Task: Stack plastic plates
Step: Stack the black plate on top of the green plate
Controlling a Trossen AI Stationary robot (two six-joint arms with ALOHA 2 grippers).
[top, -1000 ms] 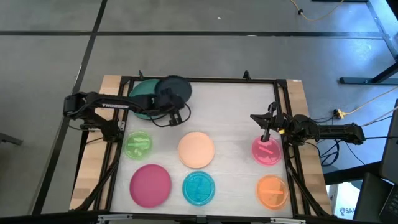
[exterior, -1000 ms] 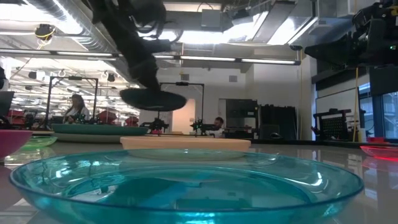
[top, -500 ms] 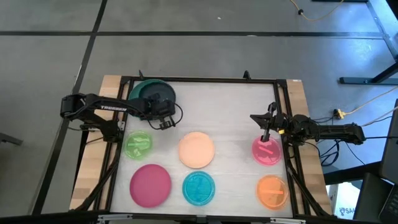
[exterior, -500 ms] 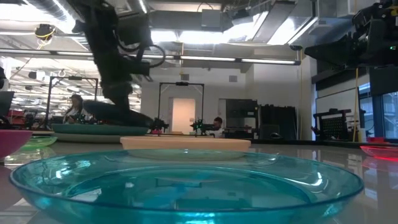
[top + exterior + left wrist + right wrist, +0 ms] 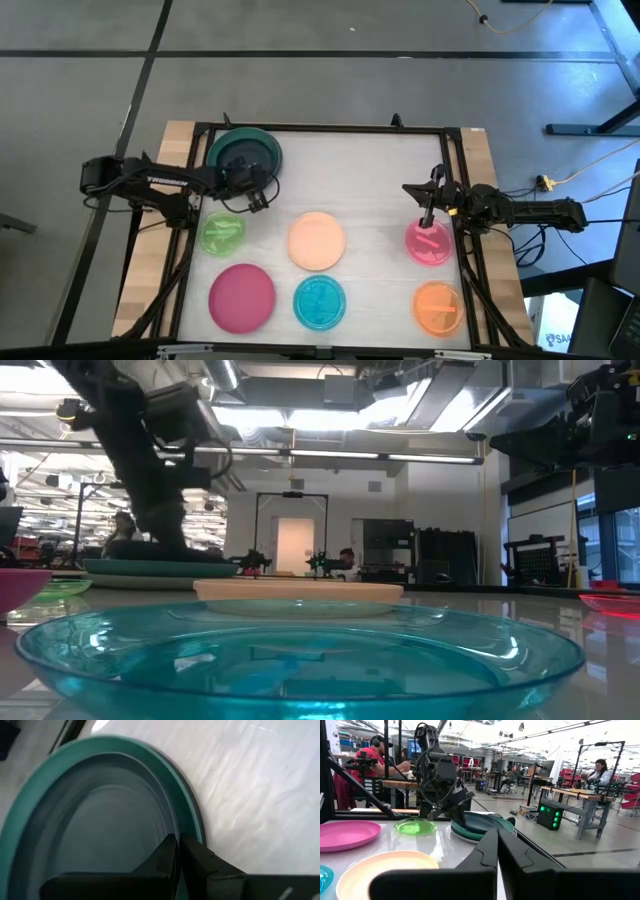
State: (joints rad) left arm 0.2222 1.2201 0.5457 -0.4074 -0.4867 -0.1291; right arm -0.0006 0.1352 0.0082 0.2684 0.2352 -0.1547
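Observation:
The navy plate (image 5: 243,155) lies inside the larger teal green plate (image 5: 214,148) at the table's far left; a pale grey rim (image 5: 458,834) shows under them. My left gripper (image 5: 249,183) sits at this stack's near edge, shut on the navy plate's rim. My right gripper (image 5: 428,214) hovers shut above the pink plate (image 5: 430,245) at the right. Resting flat on the table are the light green plate (image 5: 222,232), peach plate (image 5: 316,240), magenta plate (image 5: 241,296), cyan plate (image 5: 320,302) and orange plate (image 5: 437,307). My left gripper (image 5: 177,847) has the navy plate's near rim (image 5: 172,827) pinched between its two fingers. The fingers come slanting down from the table's left side. The plate lies nested in the teal green plate (image 5: 186,810), about level.
A dark metal frame (image 5: 320,129) runs round the white table top. Bare table lies between the stack and my right arm, along the far edge. People and workbenches show in the room beyond the table.
My left gripper has moved toward the table's left edge and down, carrying the navy plate. The plate was lifted clear beside the teal green plate's right side; now it lies nested inside it. My right arm has kept still.

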